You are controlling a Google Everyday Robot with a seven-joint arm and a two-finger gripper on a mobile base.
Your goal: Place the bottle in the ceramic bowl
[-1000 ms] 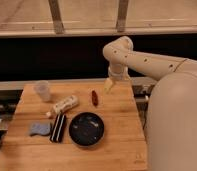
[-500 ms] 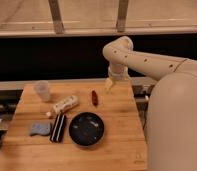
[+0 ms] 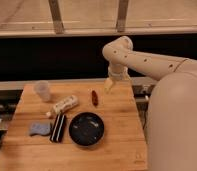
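The cream-white bottle lies on its side on the wooden table, left of centre, cap toward the lower left. The black ceramic bowl sits in front of it, nearer the table's front, and holds nothing. My gripper hangs over the table's back right part, pointing down, well to the right of the bottle and above and behind the bowl. Its fingers stand apart with nothing between them.
A translucent plastic cup stands at the back left. A small dark-red oblong object lies between the bottle and the gripper. A blue sponge and a black striped bar lie left of the bowl. The robot's white body fills the right side.
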